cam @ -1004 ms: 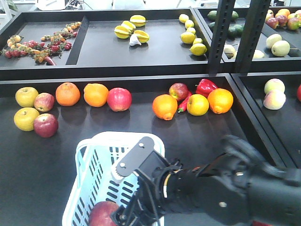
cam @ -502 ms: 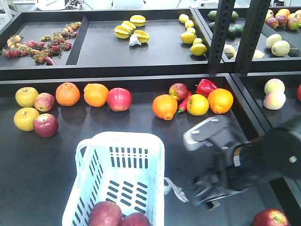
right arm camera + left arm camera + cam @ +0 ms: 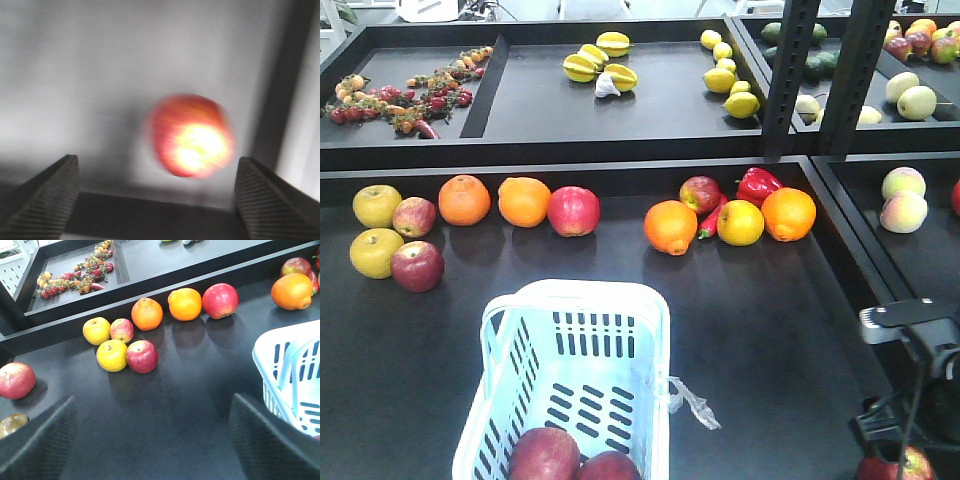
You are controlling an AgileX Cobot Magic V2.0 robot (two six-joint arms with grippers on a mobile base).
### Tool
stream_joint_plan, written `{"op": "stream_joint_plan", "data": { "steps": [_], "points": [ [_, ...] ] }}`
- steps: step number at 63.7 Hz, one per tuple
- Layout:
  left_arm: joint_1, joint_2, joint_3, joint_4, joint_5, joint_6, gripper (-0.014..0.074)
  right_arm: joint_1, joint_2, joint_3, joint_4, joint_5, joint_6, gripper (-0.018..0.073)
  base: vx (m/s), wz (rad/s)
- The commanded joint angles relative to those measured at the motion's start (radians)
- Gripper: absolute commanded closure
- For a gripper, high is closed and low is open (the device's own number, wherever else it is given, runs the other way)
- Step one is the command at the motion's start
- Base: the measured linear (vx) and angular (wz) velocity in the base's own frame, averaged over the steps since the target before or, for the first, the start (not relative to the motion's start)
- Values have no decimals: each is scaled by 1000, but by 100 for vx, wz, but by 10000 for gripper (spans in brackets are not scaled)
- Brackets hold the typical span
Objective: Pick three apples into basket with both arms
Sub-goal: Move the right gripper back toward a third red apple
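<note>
Centre right end effector (image 3: pixel 155 200) over third apple (image 3: pixel 190 136) on near right surface (image 3: pixel 770 330), descend squarely, close gently. Jaws wide open, holding nothing. Left end effector (image 3: pixel 150 440) also open and empty. Apple red, yellow-streaked, blurred. Two apples (image 3: pixel 575 458) already in pale basket (image 3: pixel 650 340), near centre.

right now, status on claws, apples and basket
Both claws open, empty. Right claw over third apple on the table. Two apples in basket. Nothing in the way.
</note>
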Motion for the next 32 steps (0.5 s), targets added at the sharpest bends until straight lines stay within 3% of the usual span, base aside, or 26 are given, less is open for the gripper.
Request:
{"op": "stream_joint_plan", "data": {
  "steps": [1,32],
  "points": [
    [-2,8,-23,31,-50,-12,11,-48,-30,-18,-15,-48,-4,-40,0,0],
    [-2,8,-23,31,-50,-12,11,-70,105,-9,-66,-79,-3,-40,0,0]
  ]
}}
